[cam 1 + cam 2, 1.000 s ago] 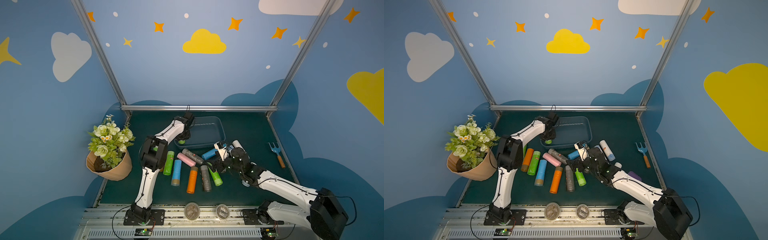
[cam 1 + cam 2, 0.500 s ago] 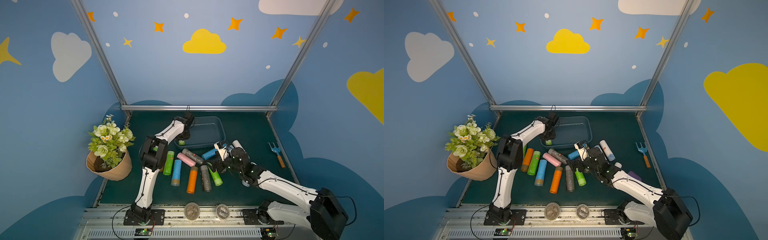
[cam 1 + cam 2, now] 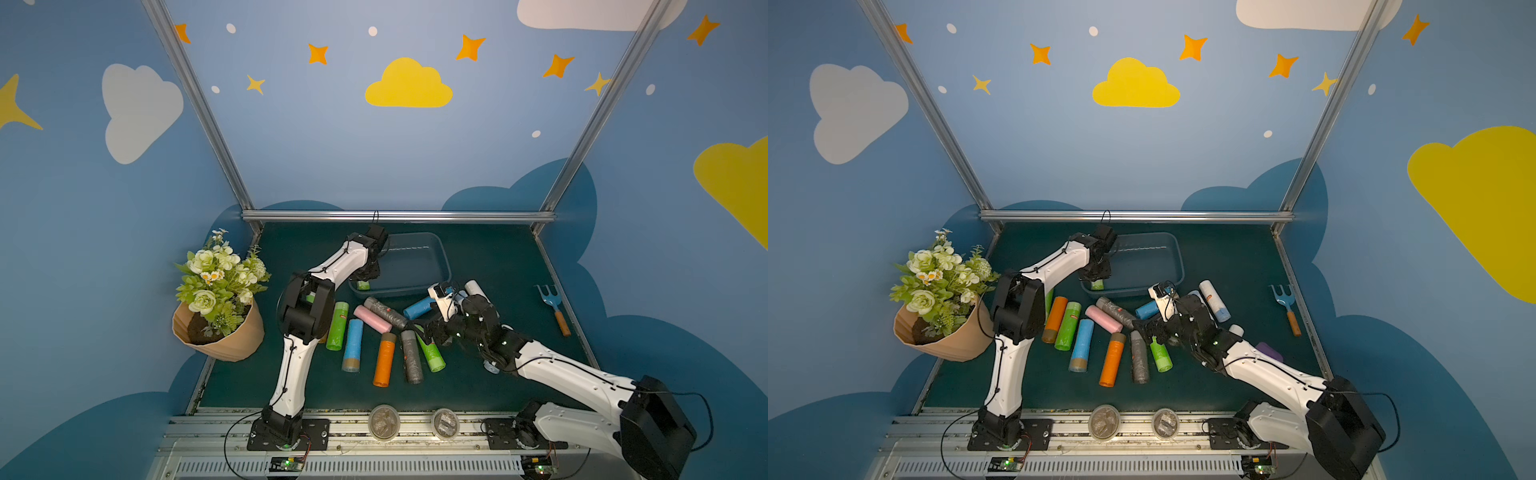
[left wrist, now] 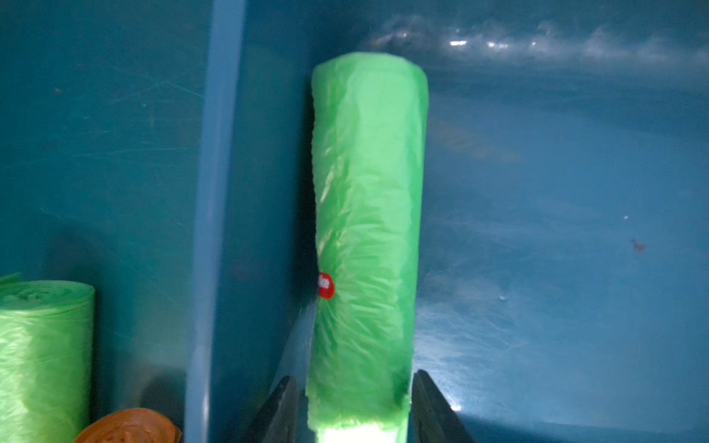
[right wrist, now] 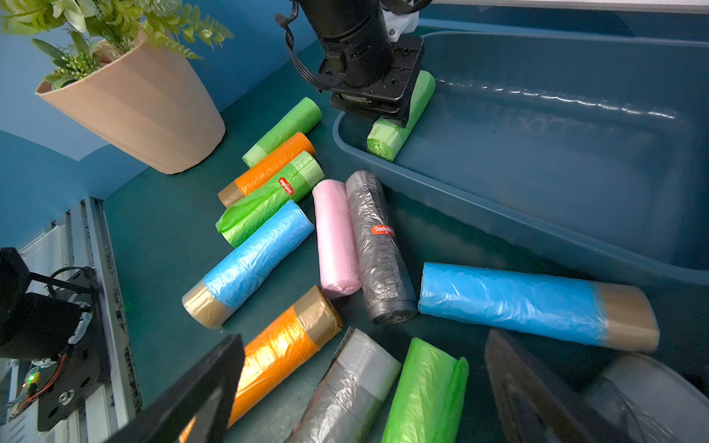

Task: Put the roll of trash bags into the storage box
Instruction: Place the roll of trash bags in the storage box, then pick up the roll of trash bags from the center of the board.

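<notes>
**Roll in the box, grip unclear**

At the left of both top views, the flower pot [image 3: 220, 332] sits apart from the work and plays no part.

Next comes your left gripper [image 4: 351, 377], which reaches into the lower left corner of the storage box [image 3: 411, 266]. The green roll [image 4: 368, 211] lies flat on the box floor, along the wall. In the left wrist view the jaws stand on either side of the roll's end. One side shows a thin gap and the other is touching or nearly so, so you cannot tell whether any pinch is left. I judge this roll as good as delivered: only the let-go and the lift out remain.

In the centre of the frame, many loose rolls lie on the mat [image 3: 490, 266] below the box, among them an orange roll [image 3: 384, 357] and a pink roll [image 3: 371, 318]. If all of them are meant, most of the job is ahead of you.

Right of centre, your right gripper [image 5: 362, 341] hangs over those rolls, jaws spread wide, holding nothing. At the far right lies a garden fork [image 3: 552, 305].

Several things are hidden. In both top views the left arm [image 3: 291, 365] covers its own jaws, most of the green roll and some loose rolls behind its elbow. The right arm [image 3: 561, 370] covers others. A purple thing [image 3: 1268, 352] beside it is too cut off to name.
</notes>
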You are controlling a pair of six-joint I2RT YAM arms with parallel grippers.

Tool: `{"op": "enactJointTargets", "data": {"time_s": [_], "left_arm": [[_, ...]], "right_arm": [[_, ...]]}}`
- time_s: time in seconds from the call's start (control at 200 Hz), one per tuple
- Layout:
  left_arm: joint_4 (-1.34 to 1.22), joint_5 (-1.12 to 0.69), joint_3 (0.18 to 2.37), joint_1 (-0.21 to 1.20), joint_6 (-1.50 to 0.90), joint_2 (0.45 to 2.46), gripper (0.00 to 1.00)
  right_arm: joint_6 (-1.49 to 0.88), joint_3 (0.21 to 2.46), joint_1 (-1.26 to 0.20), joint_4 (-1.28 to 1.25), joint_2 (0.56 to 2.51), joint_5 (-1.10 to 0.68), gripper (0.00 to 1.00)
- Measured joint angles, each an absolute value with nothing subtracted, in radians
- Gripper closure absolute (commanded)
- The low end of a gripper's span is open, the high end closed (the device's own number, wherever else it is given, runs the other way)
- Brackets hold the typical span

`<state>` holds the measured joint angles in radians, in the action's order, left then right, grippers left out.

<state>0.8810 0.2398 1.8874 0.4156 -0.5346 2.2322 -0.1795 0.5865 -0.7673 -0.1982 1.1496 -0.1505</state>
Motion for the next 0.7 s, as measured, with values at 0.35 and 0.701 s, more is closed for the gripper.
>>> {"op": "enactJointTargets", "data": {"time_s": [0.35,0.701], "left_arm": [[0.8,0.218,1.746,0.416,-0.532,2.071,0.49],[0.731,0.219,1.507,0.382,-0.511,1.848,0.48]], "right_arm": [[-0.175,0.587,-0.767,-0.197,1.15,-0.15,0.04],[-0.15,0.587,-0.768,-0.19,1.161,-0.15,0.04]]}}
